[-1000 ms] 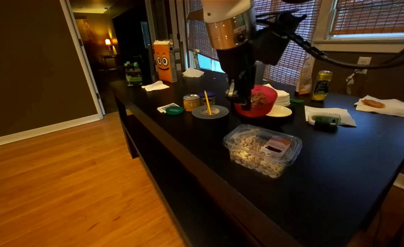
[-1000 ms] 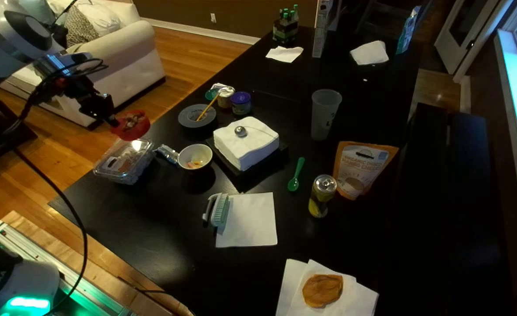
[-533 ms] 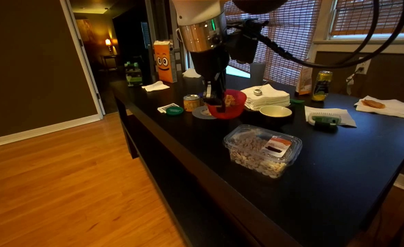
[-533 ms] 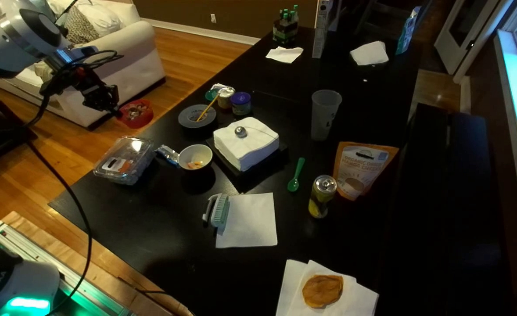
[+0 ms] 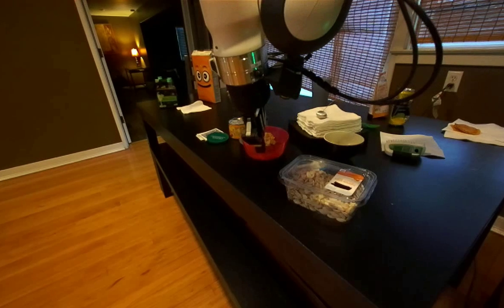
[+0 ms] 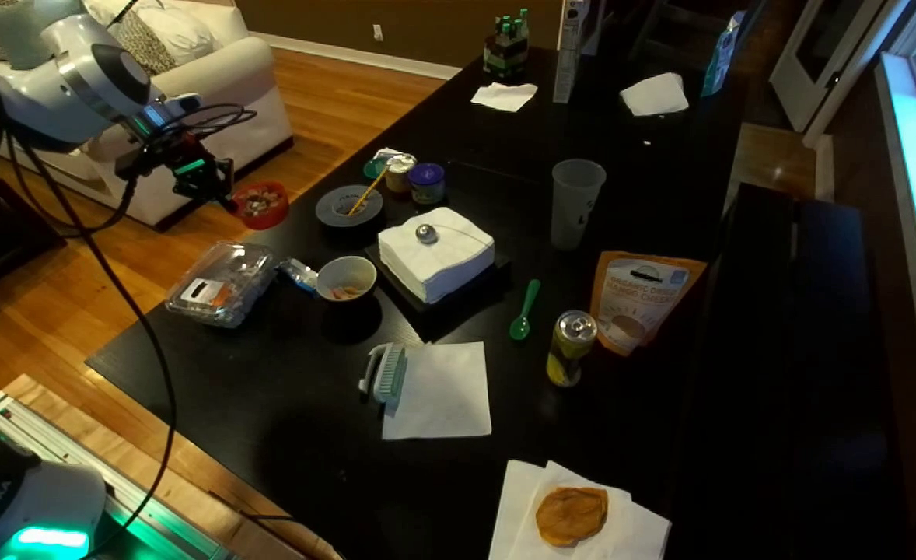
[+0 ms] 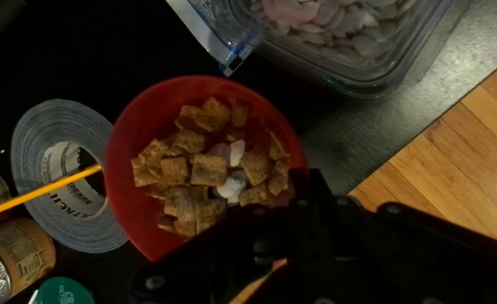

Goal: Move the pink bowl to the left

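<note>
The pink bowl (image 5: 265, 155) is a round reddish-pink bowl filled with brownish square pieces and a few whitish bits. It shows in both exterior views (image 6: 262, 223) and fills the middle of the wrist view (image 7: 122, 169). My gripper (image 5: 256, 143) is shut on the bowl's rim. In the wrist view its two fingertips (image 7: 297, 174) pinch the rim at the bowl's lower right. The bowl is roughly level and appears held above the table near its long edge. The gripper (image 6: 231, 205) hides part of the rim.
A clear plastic container (image 5: 327, 188) stands near the bowl. A grey tape roll (image 7: 63, 223) with a yellow pencil (image 7: 41, 192), a can (image 7: 25, 253) and a green lid (image 5: 217, 137) are beside it. A pale bowl (image 5: 344, 138) and napkin stack (image 5: 329, 122) stand farther over.
My gripper and the held bowl have moved left and lower in an exterior view, away from the napkin stack. The grip on the rim has stayed.
</note>
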`<action>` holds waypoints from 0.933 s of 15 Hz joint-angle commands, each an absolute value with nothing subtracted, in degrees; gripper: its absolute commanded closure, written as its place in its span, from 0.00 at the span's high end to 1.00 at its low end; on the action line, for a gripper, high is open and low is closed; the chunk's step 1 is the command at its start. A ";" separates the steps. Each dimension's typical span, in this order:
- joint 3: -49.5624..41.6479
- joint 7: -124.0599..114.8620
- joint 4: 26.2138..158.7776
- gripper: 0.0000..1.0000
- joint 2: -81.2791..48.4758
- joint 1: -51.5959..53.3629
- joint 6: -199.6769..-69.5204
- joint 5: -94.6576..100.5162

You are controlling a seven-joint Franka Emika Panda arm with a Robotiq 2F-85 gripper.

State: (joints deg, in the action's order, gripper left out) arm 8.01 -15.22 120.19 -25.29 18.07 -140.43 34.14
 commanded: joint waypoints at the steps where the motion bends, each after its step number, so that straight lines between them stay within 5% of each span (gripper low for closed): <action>1: 6.30 -12.82 117.06 0.01 -29.20 18.56 -142.27 33.46; 14: 3.33 -11.74 113.61 0.01 -36.82 18.87 -147.00 32.04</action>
State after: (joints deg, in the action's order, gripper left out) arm 4.45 -13.25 115.03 -35.38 18.16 -145.81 33.80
